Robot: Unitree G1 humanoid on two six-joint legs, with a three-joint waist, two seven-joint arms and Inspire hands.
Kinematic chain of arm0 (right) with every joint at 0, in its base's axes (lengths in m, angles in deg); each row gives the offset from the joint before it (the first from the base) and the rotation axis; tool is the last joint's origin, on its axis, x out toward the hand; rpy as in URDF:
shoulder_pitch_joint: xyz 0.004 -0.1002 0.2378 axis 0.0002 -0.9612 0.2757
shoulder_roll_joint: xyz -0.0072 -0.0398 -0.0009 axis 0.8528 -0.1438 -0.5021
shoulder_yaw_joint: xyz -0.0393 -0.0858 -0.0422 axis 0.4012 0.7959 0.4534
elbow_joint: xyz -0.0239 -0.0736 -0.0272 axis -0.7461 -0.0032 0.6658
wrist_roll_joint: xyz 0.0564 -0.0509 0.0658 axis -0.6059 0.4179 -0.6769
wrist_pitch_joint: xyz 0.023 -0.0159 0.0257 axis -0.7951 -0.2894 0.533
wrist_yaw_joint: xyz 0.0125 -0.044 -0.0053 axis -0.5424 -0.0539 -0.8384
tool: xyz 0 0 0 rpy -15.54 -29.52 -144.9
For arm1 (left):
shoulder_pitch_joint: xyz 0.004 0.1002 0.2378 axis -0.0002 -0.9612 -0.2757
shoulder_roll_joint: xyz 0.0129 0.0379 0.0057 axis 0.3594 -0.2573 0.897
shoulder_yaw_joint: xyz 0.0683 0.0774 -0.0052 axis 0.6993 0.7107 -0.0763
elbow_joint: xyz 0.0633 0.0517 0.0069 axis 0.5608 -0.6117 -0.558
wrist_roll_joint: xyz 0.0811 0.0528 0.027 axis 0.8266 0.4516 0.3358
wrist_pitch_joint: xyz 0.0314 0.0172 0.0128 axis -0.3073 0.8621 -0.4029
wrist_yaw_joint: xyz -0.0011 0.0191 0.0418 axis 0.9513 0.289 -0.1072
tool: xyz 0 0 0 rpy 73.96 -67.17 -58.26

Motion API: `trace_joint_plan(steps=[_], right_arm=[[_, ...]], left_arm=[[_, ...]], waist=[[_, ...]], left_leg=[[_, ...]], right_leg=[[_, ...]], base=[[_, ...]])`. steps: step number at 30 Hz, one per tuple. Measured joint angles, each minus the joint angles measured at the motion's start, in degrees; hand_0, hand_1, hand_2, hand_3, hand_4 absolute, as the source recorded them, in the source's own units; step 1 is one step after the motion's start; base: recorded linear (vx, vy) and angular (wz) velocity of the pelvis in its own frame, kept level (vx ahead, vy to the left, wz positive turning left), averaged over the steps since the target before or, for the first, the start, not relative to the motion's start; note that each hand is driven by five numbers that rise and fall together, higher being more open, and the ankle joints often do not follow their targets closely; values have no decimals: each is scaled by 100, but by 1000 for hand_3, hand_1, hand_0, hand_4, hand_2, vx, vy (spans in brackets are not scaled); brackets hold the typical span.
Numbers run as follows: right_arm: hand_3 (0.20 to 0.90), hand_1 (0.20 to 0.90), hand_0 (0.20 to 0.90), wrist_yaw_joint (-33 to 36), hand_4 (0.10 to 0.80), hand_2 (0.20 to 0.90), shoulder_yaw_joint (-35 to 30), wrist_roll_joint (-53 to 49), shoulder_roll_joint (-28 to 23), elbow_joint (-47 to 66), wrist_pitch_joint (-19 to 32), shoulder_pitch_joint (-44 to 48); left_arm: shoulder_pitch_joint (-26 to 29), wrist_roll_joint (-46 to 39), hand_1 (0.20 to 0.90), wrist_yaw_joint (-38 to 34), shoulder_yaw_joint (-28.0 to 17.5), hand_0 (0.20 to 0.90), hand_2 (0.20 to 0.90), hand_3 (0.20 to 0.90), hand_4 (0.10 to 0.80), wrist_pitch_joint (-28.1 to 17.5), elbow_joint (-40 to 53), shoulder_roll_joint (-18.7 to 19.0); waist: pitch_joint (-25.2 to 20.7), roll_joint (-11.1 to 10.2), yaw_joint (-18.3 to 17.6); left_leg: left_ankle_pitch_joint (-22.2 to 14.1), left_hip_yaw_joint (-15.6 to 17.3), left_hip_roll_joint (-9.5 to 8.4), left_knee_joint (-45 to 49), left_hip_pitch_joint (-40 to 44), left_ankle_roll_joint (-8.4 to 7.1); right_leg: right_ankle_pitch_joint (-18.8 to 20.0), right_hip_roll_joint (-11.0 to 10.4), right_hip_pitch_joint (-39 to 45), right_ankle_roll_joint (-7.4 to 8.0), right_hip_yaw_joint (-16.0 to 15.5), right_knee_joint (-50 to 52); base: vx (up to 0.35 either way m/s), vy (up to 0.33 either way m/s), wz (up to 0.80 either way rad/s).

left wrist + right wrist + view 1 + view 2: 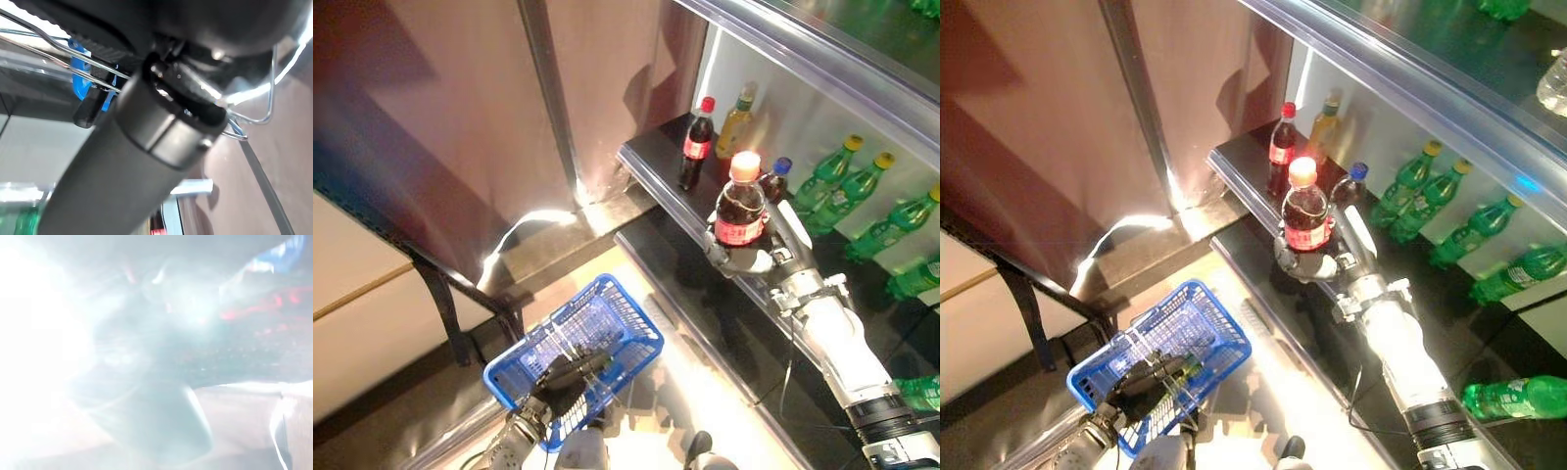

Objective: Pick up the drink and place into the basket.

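Observation:
My right hand is shut on a dark cola bottle with a red label and pale cap, held upright just in front of the dark shelf. The same hand and bottle show in the right eye view. Lower left, my left hand is curled round the wire handle of a blue plastic basket, which hangs in front of the cooler. Something green and yellow shows in the basket. Glare washes out the right wrist view.
On the shelf stand another cola bottle, a yellow drink bottle and a blue-capped bottle. Several green bottles lie further right. A brown cabinet wall with a metal post rises at left.

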Motion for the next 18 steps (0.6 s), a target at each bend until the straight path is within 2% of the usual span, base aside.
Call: trace_joint_plan(steps=[7,13,18], right_arm=[[200,300,300,7,100,300,461,-22,11,8,-20,4],[200,300,300,83,100,300,687,-28,92,30,-106,1],[200,300,300,186,100,300,757,-153,207,33,-106,3]], left_arm=[[5,-155,300,-353,274,300,300,200,100,-1,927,29],[-11,-155,300,-642,610,300,300,200,100,15,1443,326],[-11,-156,300,-700,642,300,300,200,100,40,1903,413]], waist=[[-10,-18,169],[-33,-76,338],[-40,-98,378]], left_leg=[[98,-254,-39,0,-148,13],[110,-344,-56,-1,-158,12],[122,-432,-73,-1,-199,14]], right_leg=[[-8,4,24,10,-227,0],[-20,8,70,20,-303,-1],[-37,8,85,31,-408,-1]], base=[[13,-27,19],[1,-18,7],[8,-18,9]])
